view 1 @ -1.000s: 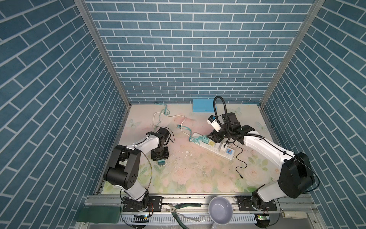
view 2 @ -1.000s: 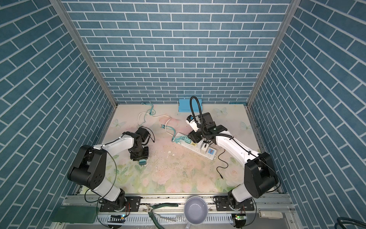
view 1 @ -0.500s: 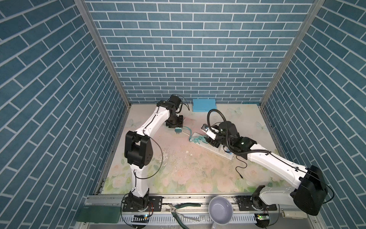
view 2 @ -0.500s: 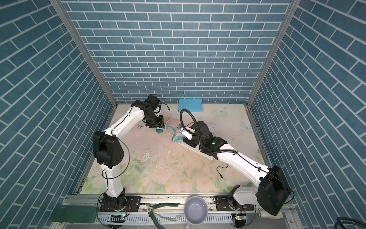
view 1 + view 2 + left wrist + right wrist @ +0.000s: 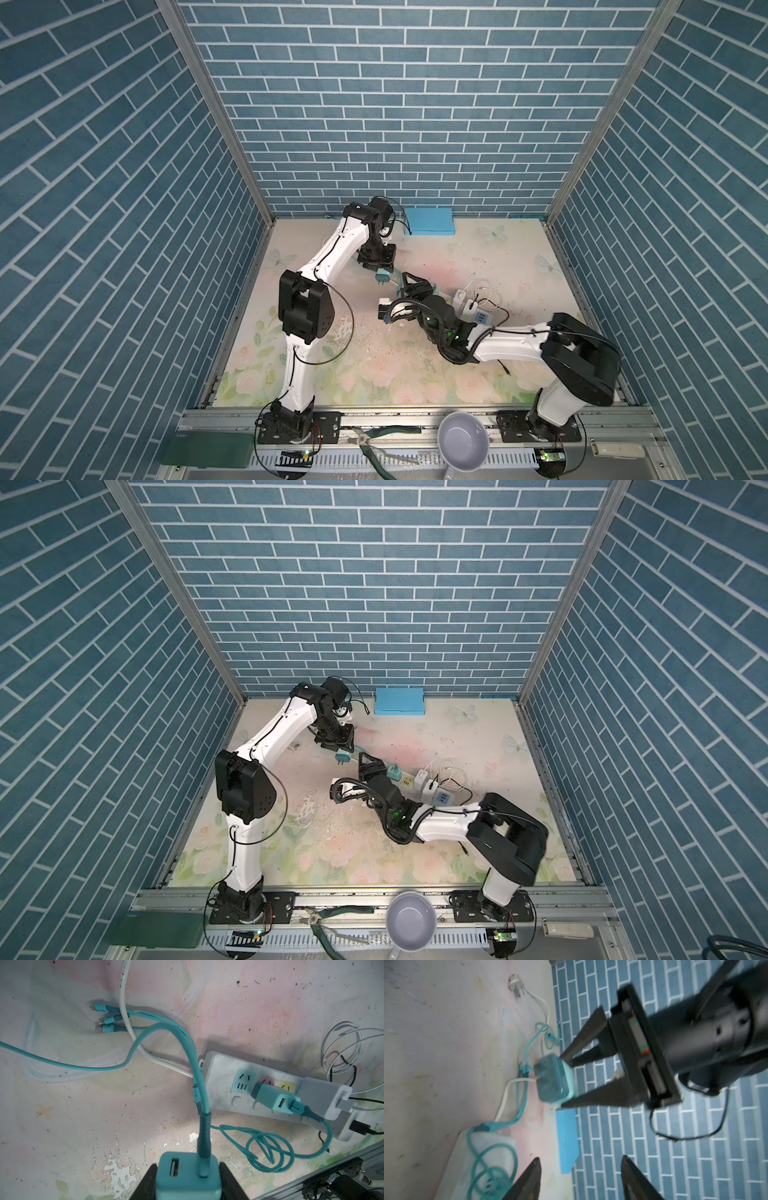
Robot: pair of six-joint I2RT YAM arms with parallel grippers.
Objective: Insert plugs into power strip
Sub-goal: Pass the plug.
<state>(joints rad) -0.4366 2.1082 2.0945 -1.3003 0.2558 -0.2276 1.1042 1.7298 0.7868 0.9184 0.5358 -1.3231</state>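
At frame bottom the left gripper [image 5: 187, 1167] clamps 1 cropped teal plug [image 5: 176, 1188]; the right gripper [image 5: 580, 1159], blurred, gapes empty.

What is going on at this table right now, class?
The left gripper holds a teal plug lifted off the table, prongs toward it, near the power strip. Already seated in the strip are a second teal plug and two white plugs. The right gripper hangs open and empty beside it.
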